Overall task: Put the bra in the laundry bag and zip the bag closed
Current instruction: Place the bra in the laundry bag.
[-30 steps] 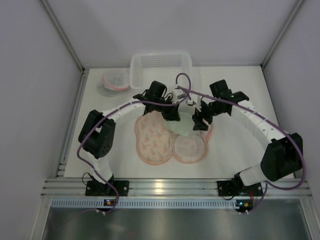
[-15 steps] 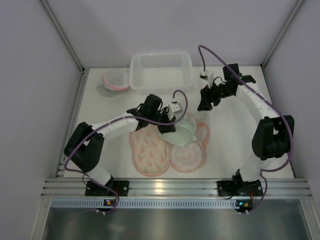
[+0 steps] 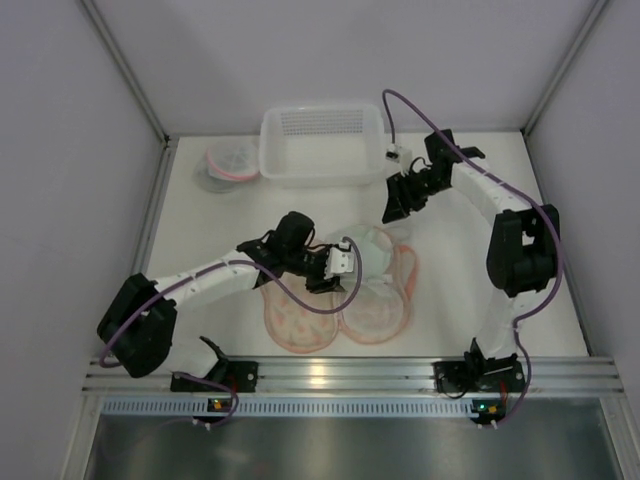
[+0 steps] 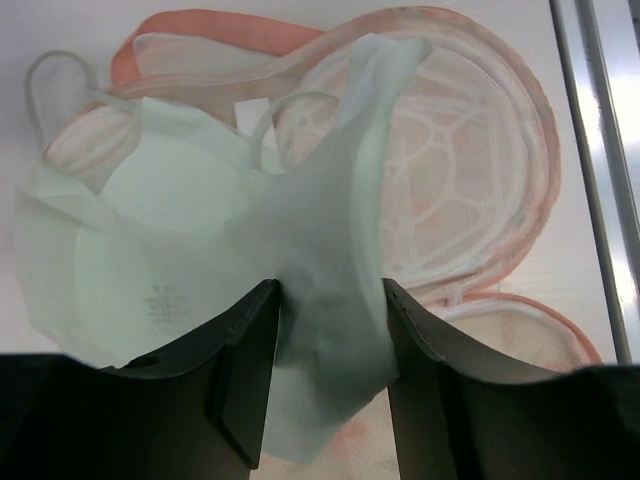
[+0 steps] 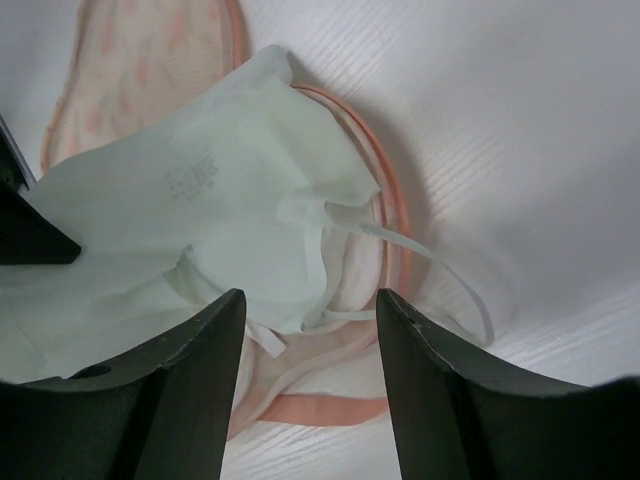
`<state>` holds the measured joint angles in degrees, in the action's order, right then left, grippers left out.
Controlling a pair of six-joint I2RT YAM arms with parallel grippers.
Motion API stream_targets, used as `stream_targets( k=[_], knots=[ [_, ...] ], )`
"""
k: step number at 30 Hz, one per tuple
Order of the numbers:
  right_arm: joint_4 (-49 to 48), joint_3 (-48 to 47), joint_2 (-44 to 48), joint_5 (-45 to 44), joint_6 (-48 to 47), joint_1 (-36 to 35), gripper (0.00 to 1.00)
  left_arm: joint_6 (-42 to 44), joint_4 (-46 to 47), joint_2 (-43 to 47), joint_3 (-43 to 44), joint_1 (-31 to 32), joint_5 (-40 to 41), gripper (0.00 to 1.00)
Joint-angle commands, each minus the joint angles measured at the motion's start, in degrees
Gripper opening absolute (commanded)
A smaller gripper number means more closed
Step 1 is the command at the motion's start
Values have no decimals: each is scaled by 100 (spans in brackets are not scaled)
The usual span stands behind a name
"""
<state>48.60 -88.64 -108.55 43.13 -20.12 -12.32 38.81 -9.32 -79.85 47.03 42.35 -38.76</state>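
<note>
The laundry bag lies open and flat at the centre of the table as rounded pink mesh lobes edged with an orange binding. It is light and limp, and will shift if dragged. The bra, pale mint green, rests on the far right part of the bag. It lies on top of the mesh and is not enclosed by it. Treat the bra as light, soft and non-fragile. The moulded cups should hold some shape, while the wings and centre fabric fold and bunch freely. The thin straps loop out to the right over the bag rim and are likely to snag or trail. The recommended hold is the bunched fabric between the cups or a cup edge, not a strap. The left gripper sits low at the near left edge of the bra with its jaws parted about halfway. Bra fabric lies in the gap, but the jaws do not appear to clamp it. The right gripper hangs on the far side of the bra, jaws likewise parted and holding nothing. A faint grey printed mark is visible inside one cup. It is too small and blurred to read. No other brand or writing is visible.
</note>
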Motion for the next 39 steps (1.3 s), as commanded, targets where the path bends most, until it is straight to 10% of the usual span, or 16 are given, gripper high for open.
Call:
stream_targets(
  k=[1,7,29,36,39],
  knots=[
    [26,-320,-26,55,-211,-270,55,918,-613,251,0,37,-746,50],
    [62,-233,1,-164,-685,-666,55,1736,-1476,619,-132,177,-669,55],
    [-430,118,-658,-1052,-880,-1502,52,-2667,-1133,1209,351,-1237,783,61],
    [-527,251,-632,-1298,-915,-1581,51,-1984,-1239,1463,141,-1835,46,62],
    [-509,268,-667,-1430,-906,-1625,52,-1193,-1484,1726,0,-1609,-238,79]
  ],
)
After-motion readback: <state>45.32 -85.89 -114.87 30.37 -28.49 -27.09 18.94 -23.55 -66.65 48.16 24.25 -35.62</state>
